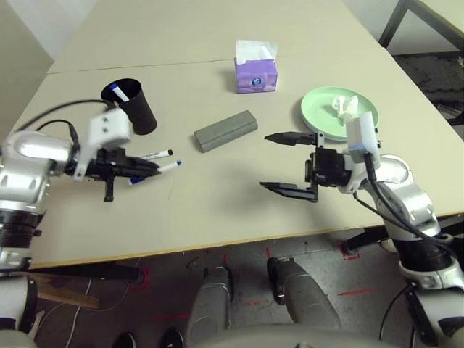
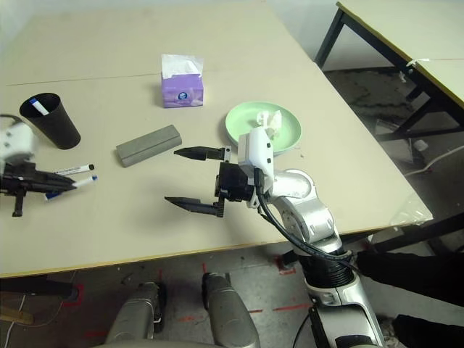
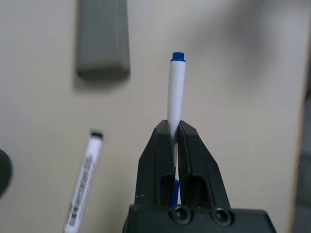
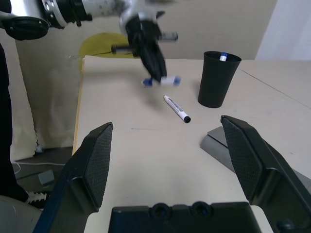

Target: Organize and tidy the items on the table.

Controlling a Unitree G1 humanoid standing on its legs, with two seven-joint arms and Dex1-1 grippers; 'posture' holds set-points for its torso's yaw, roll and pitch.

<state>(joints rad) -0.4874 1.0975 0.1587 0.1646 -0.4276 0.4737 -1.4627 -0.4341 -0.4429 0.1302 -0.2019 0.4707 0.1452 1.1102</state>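
Directions are taken from the grey oblong glasses case (image 1: 226,131), with twelve o'clock away from the robot. A purple tissue box (image 1: 256,76) is placed at one o'clock; at three, a pale green round plate (image 1: 315,109) bears a crumpled white tissue (image 2: 270,119). Between nine and ten, a black cylindrical cup (image 1: 138,109) is seen with a blue-ended marker (image 1: 118,91) leaning inside. All stand on the pale beige tabletop (image 1: 217,210). At eight o'clock, a slim white marker with blue ends (image 3: 176,92) is pinched between the closed fingers of the left gripper (image 3: 172,122); just beside it lies a slim white marker with a black cap (image 3: 85,179). The right gripper (image 1: 264,161), at four o'clock, is held wide open and empty. The held marker's middle is hidden by the fingers. The near edge of the plate is partly covered by the right gripper's white mount, and what lies under the plate cannot be made out.
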